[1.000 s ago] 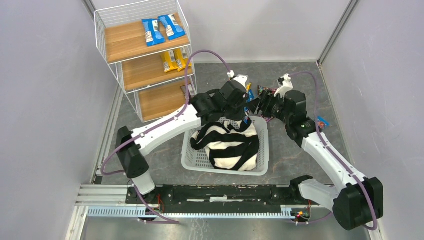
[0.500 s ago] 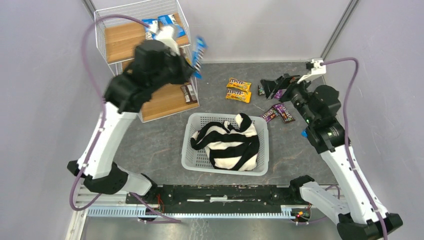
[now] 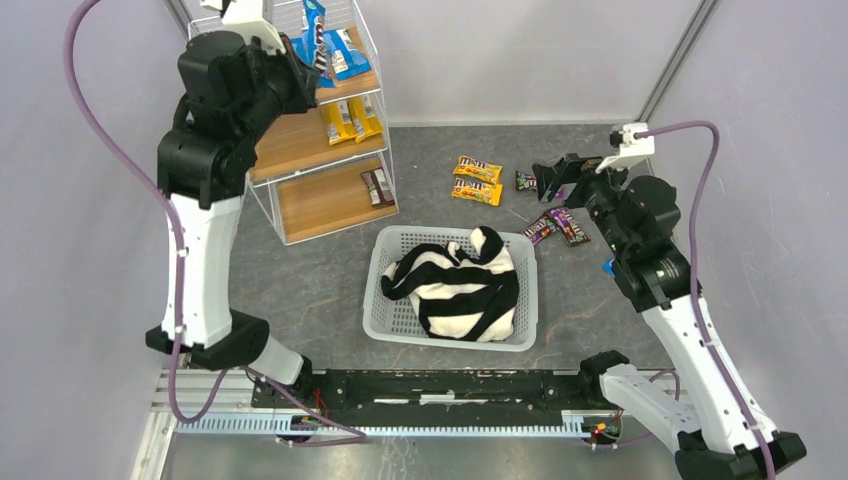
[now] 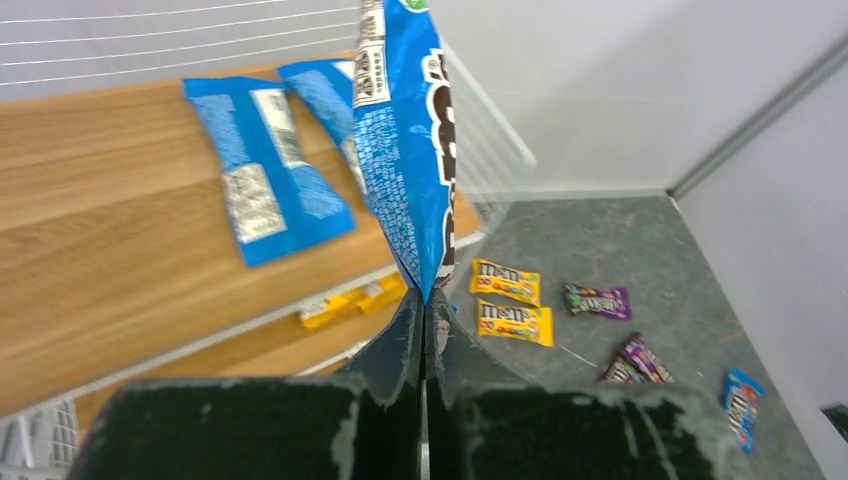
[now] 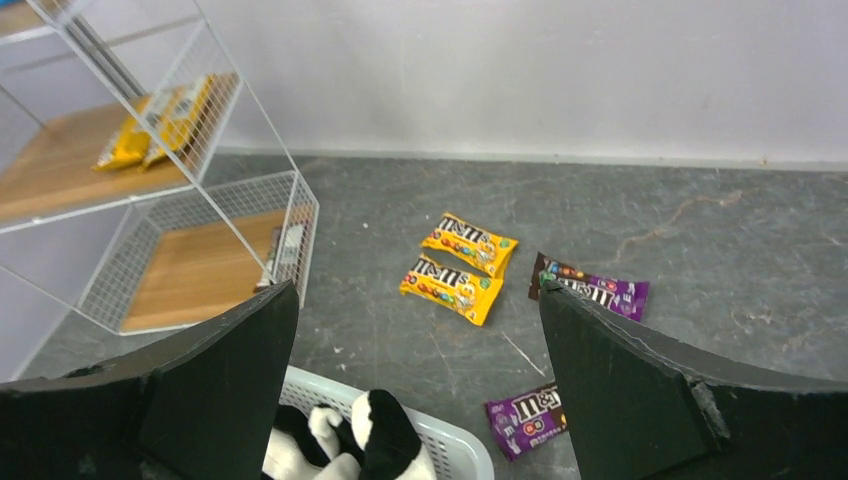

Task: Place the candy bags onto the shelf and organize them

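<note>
Grey mottled tabletop, pale walls on three sides. At far left the shelf [image 3: 320,200] stands in the back corner. The left gripper [image 4: 425,315] is raised over its top board, jaws pressed together on the bottom end of a blue candy bag [image 4: 405,150]. That bag stands on end, long axis running straight out from the jaws, its printed face angled to the wrist camera. Two more blue bags [image 4: 265,170] lie flat on the top board beside it, side by side, long axes angled across the wood grain. From above, the held bag hides part of them; the wrist view separates all three.

Yellow bags [image 3: 352,118] sit at the right end of the middle board, and a dark bag [image 3: 377,186] at the right end of the bottom board.

In the middle, a white basket [image 3: 380,300] holds a striped cloth [image 3: 455,285].

Behind it two yellow bags [image 5: 468,243] lie on the tabletop, near each other and roughly parallel. Right of them lie purple bags [image 5: 590,290], one apart from a closer pair; the right wrist view crops that pair.

The right gripper [image 5: 418,295] hovers above these, jaws spread wide, holding nothing.

Farthest right, a lone blue bag [image 4: 742,405] lies flat; the overhead view shows only a sliver beside the right arm.
</note>
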### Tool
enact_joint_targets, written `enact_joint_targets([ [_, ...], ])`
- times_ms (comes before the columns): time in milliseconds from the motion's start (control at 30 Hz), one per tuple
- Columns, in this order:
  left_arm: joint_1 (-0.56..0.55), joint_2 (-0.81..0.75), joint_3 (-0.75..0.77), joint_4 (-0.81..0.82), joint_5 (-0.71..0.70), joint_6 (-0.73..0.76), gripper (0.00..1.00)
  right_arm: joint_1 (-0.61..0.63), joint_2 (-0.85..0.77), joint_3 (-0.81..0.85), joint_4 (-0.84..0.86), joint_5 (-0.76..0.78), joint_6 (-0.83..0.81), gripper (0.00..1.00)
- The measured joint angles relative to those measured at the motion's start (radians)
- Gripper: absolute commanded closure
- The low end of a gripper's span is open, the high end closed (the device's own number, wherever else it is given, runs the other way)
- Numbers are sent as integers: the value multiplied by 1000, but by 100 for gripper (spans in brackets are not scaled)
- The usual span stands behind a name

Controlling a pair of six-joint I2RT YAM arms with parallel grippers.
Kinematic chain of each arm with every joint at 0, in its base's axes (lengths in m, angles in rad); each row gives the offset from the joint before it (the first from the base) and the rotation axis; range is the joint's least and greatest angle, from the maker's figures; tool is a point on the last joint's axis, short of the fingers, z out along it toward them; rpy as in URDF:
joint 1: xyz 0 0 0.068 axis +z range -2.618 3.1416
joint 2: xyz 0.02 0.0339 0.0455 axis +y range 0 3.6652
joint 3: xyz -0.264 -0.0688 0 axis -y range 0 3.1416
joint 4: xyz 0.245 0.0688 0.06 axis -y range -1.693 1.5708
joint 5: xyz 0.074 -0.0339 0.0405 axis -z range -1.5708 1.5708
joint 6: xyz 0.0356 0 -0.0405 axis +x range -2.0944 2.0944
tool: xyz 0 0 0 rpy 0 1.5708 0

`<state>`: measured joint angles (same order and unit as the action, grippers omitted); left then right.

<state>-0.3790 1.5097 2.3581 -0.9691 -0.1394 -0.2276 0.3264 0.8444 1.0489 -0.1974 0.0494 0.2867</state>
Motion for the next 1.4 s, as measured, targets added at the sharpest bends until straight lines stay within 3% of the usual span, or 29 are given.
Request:
enact_joint_targets([
  [200,336,42,-113,99,260,-29,98,0,82,-3,-13,-10,-23,2],
  [333,499,42,-219,189,444,-98,98,0,110,-15,-13,-23,-23,2],
  [667,666,39,-386,366,792,-271,98,0,148,-33,-2,-24,-24,2],
  [867,679,28,-471,468,940,-371,97,0,179,-34,2,-30,-24,2],
  [1233,681,39,-428,410,956,-396,46,0,183,-45,2,-30,-28,2],
  [1400,681,46,-359,333,870,-369,36,0,183,-45,2,-30,-31,2],
])
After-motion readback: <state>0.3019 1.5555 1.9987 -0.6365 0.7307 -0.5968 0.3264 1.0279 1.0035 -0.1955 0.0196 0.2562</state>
